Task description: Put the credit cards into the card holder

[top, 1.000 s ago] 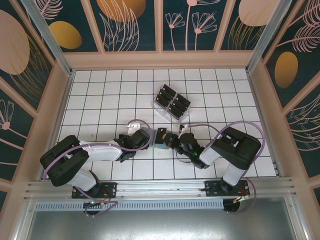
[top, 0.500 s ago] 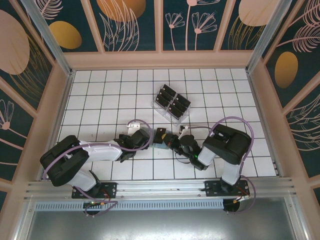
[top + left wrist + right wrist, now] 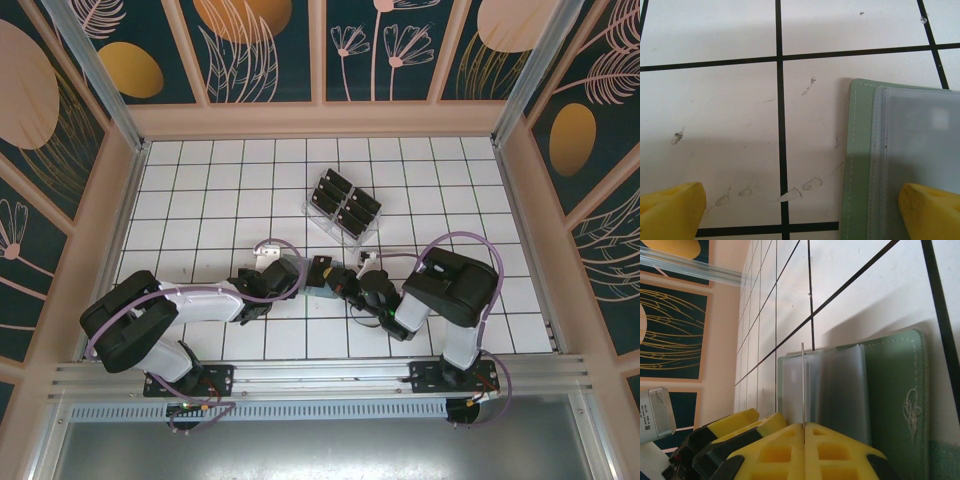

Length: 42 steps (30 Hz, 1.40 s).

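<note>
Top view: flat grey-green card holder [image 3: 320, 290] is lying on white tiled table [image 3: 200, 180] btw. the arms. Left wrist: left claw [image 3: 800, 215] is standing wide apart, one finger over the holder, prob. steadying it. Right wrist: right claw [image 3: 804, 427] is clamping a thin black credit card [image 3: 803, 385] edge-on, aiming it at the clear pocket.
</note>
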Each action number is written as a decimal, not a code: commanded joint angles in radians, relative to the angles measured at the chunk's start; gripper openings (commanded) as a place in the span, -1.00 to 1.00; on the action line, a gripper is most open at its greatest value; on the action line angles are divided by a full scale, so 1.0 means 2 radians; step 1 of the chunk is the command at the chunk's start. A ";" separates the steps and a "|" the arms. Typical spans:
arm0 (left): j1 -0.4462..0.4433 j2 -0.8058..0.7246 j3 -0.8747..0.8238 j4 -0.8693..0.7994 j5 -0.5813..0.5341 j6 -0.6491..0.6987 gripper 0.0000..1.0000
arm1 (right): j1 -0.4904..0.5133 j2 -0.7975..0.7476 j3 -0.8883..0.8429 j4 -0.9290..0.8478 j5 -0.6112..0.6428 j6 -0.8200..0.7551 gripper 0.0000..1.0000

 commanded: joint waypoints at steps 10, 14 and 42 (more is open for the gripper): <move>0.002 0.001 -0.013 -0.021 0.003 -0.004 0.97 | 0.007 0.020 0.014 0.014 0.001 0.009 -1.00; 0.002 0.002 -0.013 -0.021 0.003 -0.004 0.97 | 0.008 0.022 0.018 0.010 -0.002 0.009 -1.00; 0.002 -0.005 -0.017 -0.020 0.002 -0.004 0.97 | 0.020 0.029 0.006 0.002 -0.004 0.051 -1.00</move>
